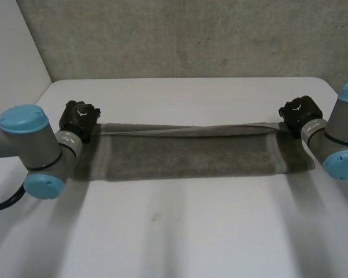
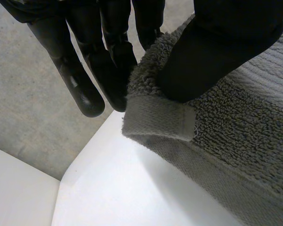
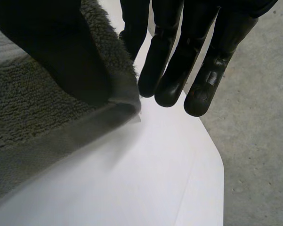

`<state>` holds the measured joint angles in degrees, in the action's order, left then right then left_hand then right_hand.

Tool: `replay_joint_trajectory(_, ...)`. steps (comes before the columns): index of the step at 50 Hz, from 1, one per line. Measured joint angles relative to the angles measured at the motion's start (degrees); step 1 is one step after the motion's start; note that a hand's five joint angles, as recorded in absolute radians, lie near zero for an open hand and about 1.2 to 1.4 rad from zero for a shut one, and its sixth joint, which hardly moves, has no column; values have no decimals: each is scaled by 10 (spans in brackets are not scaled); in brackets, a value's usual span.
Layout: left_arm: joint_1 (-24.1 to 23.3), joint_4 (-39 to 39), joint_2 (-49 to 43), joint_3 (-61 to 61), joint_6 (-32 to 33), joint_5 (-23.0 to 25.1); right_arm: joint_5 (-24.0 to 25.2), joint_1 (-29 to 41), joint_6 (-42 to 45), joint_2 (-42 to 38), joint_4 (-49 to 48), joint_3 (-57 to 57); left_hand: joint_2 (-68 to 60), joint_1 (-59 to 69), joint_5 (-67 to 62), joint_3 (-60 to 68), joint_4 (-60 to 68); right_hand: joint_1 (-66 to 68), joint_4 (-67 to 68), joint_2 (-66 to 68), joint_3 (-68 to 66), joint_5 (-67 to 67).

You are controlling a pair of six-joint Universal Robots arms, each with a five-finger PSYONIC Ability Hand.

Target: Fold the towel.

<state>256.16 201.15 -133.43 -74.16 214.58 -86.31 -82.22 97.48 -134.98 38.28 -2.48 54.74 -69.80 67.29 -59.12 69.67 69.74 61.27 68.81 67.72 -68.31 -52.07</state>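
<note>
Two black robot hands hold one long grey towel (image 1: 185,153) by its far corners, and we see it stretched sideways across the middle of a white table (image 1: 179,231). The towel is a thick, looped terry cloth with a flatter woven band near each short end. Most of it lies flat. Its far long edge is raised and turned slightly over, forming a thin ridge from one hand to the other.

The left hand (image 1: 78,119) is at the towel's left far corner. From the left wrist camera we see its thumb (image 2: 216,52) pressed onto the fluffy top of the towel (image 2: 235,141), with straight fingers (image 2: 80,89) on the other side of the edge, so the hand is clamped on the corner. A hemmed strip (image 2: 157,117) folds over just below the thumb.

The right hand (image 1: 298,113) is at the right far corner. From its wrist camera we see the thumb (image 3: 52,52) lying on the towel (image 3: 28,108) and the fingers (image 3: 174,70) beside the lifted edge, pinching the cloth in the same way.

We cannot make out where the fingertips meet the underside of the cloth, because the towel's edge covers that spot. The left arm (image 1: 29,145) and right arm (image 1: 341,139) are beside the towel's two near corners in the head view.

A grey concrete wall (image 1: 179,35) stands behind the table.
</note>
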Motion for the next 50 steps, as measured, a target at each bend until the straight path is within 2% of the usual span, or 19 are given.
replay_joint_trajectory(1,0,3,-4,3,0,0,-2,1,0,-6,0,-6,2,0,2,-2,-2,-112,-128,-140,128,112)
replay_joint_trajectory(3,0,5,-7,4,1,1,-3,2,0,-12,0,-11,115,-68,91,-113,-101,-227,-256,-258,256,235)
replay_joint_trajectory(4,-1,6,-9,3,1,3,-3,3,-2,-16,0,-16,246,-207,217,-241,-229,-391,-434,-443,432,404)
replay_joint_trajectory(5,-1,6,-9,3,1,3,-3,3,-2,-16,0,-16,246,-207,217,-241,-229,-391,-434,-443,432,404)
replay_joint_trajectory(6,-3,7,-10,2,2,4,-4,5,-5,-17,-1,-18,364,-342,335,-357,-362,-427,-479,-482,477,437)
replay_joint_trajectory(7,-4,7,-9,0,2,4,-4,6,-9,-16,-4,-19,422,-426,409,-414,-420,-465,-537,-523,533,470)
replay_joint_trajectory(8,-7,8,-8,-3,3,5,-5,7,-12,-15,-7,-20,526,-515,505,-521,-526,-465,-537,-523,533,470)
replay_joint_trajectory(9,-8,8,-6,-5,4,5,-5,8,-22,-8,-14,-19,558,-532,542,-557,-557,-469,-553,-539,558,477)
replay_joint_trajectory(19,-14,21,74,-42,0,3,-4,4,-135,99,-73,37,598,-565,573,-597,-597,-469,-553,-539,558,479)
replay_joint_trajectory(22,-12,22,121,-69,-3,2,1,0,-165,162,-79,93,601,-568,573,-599,-599,-469,-553,-539,558,480)
replay_joint_trajectory(27,-12,22,186,-120,-10,2,9,-13,-170,222,-66,163,602,-568,574,-599,-601,-469,-553,-539,558,480)
replay_joint_trajectory(31,-12,22,202,-137,-14,2,17,-19,-168,236,-55,184,602,-568,574,-599,-601,-469,-553,-539,558,480)
replay_joint_trajectory(32,-14,21,229,-172,-26,3,23,-23,-167,243,-47,197,602,-568,574,-599,-601,-469,-553,-539,558,480)
replay_joint_trajectory(33,-15,20,235,-182,-30,4,50,-37,-163,261,-19,235,602,-568,574,-599,-601,-469,-553,-539,558,480)
replay_joint_trajectory(42,-24,19,275,-255,-96,6,156,-87,-131,253,9,321,603,-568,574,-599,-601,-447,-512,-508,504,441)
replay_joint_trajectory(50,-26,19,278,-270,-126,6,190,-109,-86,199,-18,336,603,-568,574,-599,-601,-392,-469,-470,463,406)
